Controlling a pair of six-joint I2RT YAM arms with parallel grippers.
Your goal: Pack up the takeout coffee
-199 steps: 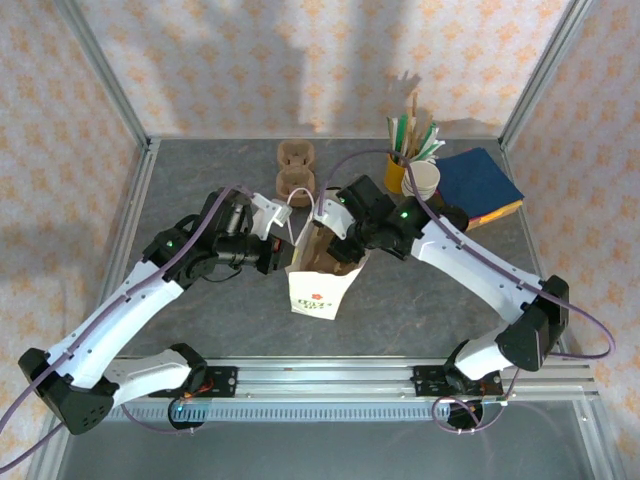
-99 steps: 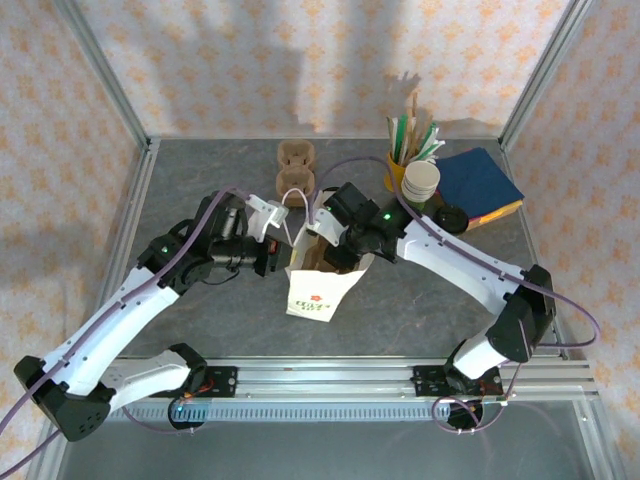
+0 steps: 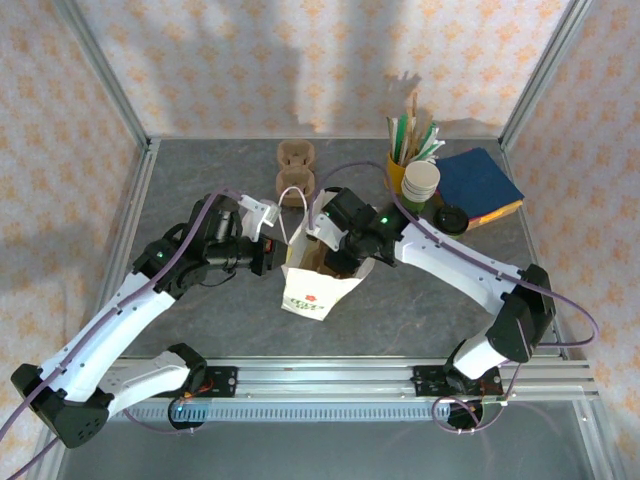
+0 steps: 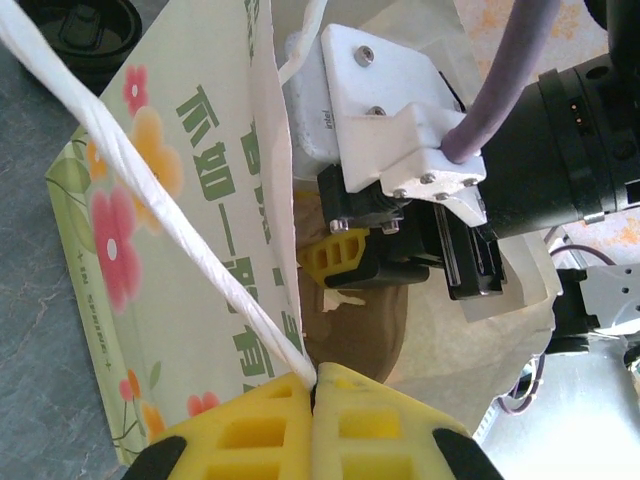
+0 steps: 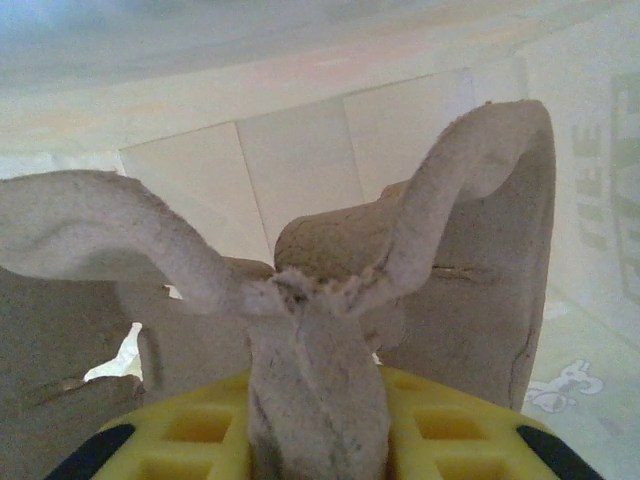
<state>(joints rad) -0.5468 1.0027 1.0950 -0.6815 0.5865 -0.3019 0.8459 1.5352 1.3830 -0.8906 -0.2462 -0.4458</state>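
Takeout coffee (image 3: 450, 218) stands farthest out. Nearest, the left hand (image 4: 312, 390) is pinched tight on the paper bag's (image 3: 310, 292) white handle (image 4: 150, 190). Just beside it, the right hand (image 5: 312, 415) reaches inside the bag, part open around a brown pulp carrier's divider. Beyond the right hand, the coffee sits on the counter (image 3: 200, 180) beside the cup stack (image 3: 421, 180).

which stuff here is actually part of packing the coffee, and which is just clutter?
In the job:
takeout coffee, not yet bagged
paper bag, rim pinched by left gripper
pulp carrier, divider between right gripper's part-open fingers inside the bag

Lying about:
spare carriers
yellow cup of sticks
lidless cup stack
blue pile
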